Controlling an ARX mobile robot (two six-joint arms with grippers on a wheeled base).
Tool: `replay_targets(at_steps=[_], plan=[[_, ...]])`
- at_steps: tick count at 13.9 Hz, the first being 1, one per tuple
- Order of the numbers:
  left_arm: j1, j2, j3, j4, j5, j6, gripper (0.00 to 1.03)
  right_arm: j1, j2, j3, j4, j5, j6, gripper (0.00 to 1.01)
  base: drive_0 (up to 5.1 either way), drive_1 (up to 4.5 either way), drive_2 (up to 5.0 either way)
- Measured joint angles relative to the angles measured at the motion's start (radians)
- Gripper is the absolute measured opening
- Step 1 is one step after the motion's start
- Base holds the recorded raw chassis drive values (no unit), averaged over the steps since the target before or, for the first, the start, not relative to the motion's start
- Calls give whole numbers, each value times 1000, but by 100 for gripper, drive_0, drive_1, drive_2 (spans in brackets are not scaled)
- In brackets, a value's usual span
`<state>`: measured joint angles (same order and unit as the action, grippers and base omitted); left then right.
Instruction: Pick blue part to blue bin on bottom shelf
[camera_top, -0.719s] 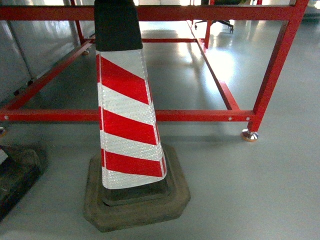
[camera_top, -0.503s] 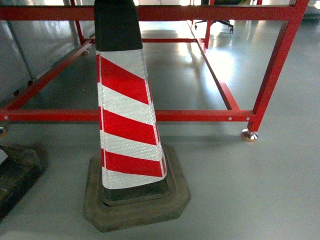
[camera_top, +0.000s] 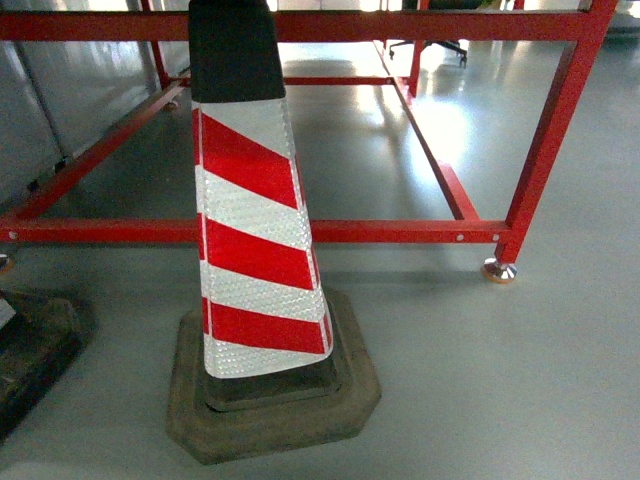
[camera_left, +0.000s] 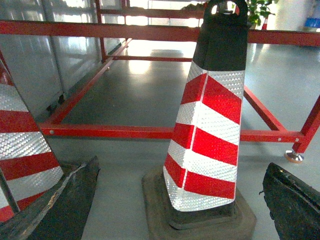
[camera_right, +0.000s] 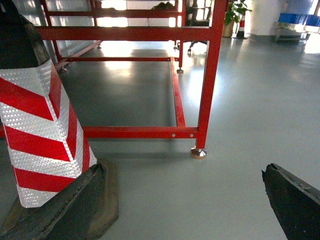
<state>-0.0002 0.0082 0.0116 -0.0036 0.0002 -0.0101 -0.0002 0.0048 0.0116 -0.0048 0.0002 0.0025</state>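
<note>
Blue part and blue bin are unseen; search continues. Both grippers are spread wide, empty; traffic cone at 12 o'clock must be cleared.

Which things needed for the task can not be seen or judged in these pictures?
- Blue part and blue bin: in no view.
- Cone: its top is cut off by the head view's upper edge.
- Left gripper and right gripper: only the finger edges show; the frame's bottom hides the rest.
- Second cone: cut by the left wrist view's left edge.
</note>
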Motion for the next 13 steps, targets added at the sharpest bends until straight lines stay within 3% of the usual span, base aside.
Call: replay_targets(at_steps=[13], plan=[[0,0,0,0,0,0,98,0,0,0,0,0,0,98,0,0,0]])
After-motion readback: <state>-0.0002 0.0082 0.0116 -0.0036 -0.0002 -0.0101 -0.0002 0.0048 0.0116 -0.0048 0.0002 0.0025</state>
